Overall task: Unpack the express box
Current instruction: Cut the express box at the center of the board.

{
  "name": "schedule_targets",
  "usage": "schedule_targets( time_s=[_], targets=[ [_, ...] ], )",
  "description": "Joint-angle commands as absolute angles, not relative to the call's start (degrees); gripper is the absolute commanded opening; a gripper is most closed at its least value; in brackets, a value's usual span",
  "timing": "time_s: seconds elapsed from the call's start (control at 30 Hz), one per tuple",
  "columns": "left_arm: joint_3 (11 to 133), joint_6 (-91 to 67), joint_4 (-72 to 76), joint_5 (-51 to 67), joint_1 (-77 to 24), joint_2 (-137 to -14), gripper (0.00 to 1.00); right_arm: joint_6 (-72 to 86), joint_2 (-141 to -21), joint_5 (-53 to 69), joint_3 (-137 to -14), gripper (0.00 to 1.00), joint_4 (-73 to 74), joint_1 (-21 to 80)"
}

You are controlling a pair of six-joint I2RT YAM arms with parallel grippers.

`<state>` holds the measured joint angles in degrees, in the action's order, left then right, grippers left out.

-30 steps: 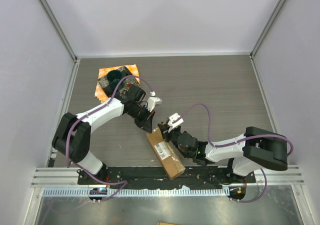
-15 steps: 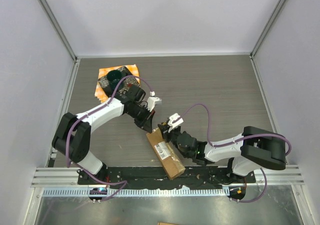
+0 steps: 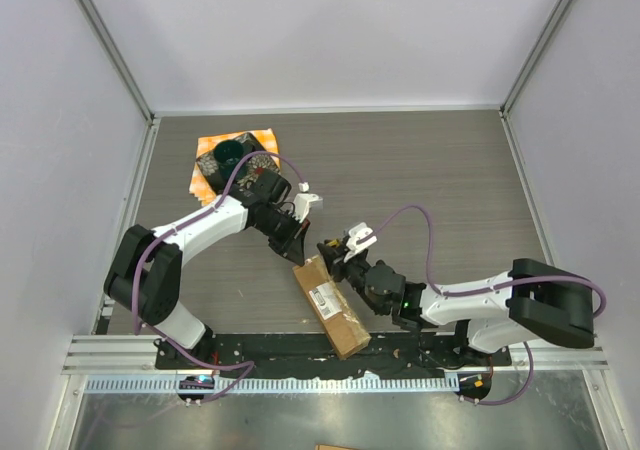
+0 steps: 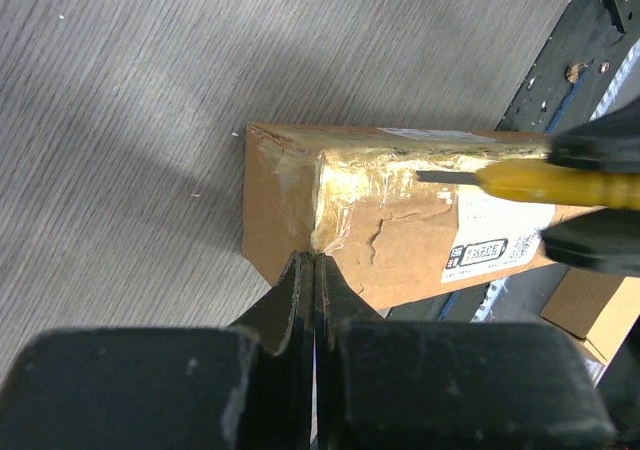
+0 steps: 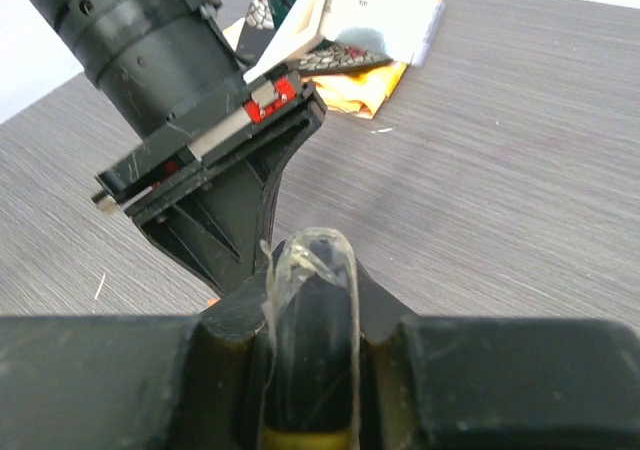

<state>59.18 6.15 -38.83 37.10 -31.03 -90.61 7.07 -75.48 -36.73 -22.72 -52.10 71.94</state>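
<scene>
box: oblong brown cardboard express box point(image 4: 390, 235), near table point(image 4: 120, 90) edge
left gripper point(image 4: 313, 260): pressed together, tips at box end
right gripper point(image 4: 596, 195): clamps yellow plastic cutter point(image 4: 520, 180)
step: slitting shiny tape point(image 4: 360, 185)
next: likely shallow blade pull along tape

White arms point(image 3: 200, 228) with black joints point(image 3: 148, 270), purple cables point(image 3: 402, 212), black left claw point(image 4: 314, 263)

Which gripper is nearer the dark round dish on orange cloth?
Left. Seen from above, the left gripper is lower right of the dish; the right gripper lies farther that way.

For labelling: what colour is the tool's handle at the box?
Yellow handle; clearest in left wrist view.
</scene>
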Motion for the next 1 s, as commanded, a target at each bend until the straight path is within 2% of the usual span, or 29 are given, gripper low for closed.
schedule_targets(
  time_s=[0.0,0.63,0.97],
  targets=[
    [57.66,6.94,-34.89,31.82,-31.20,-92.11,0.00,8.00,-78.13,-36.47,-23.82,0.01,-55.02,72.25],
    [57.66,6.33,-34.89,32.34,-31.20,-92.11,0.00,7.65,-83.93,-37.35,-23.73,0.01,-58.10,72.16],
    [57.66,4.75,-34.89,31.29,-31.20,-92.02,0.00,8.61,-80.61,-39.19,-21.45,0.01,-48.61,73.38]
  ],
)
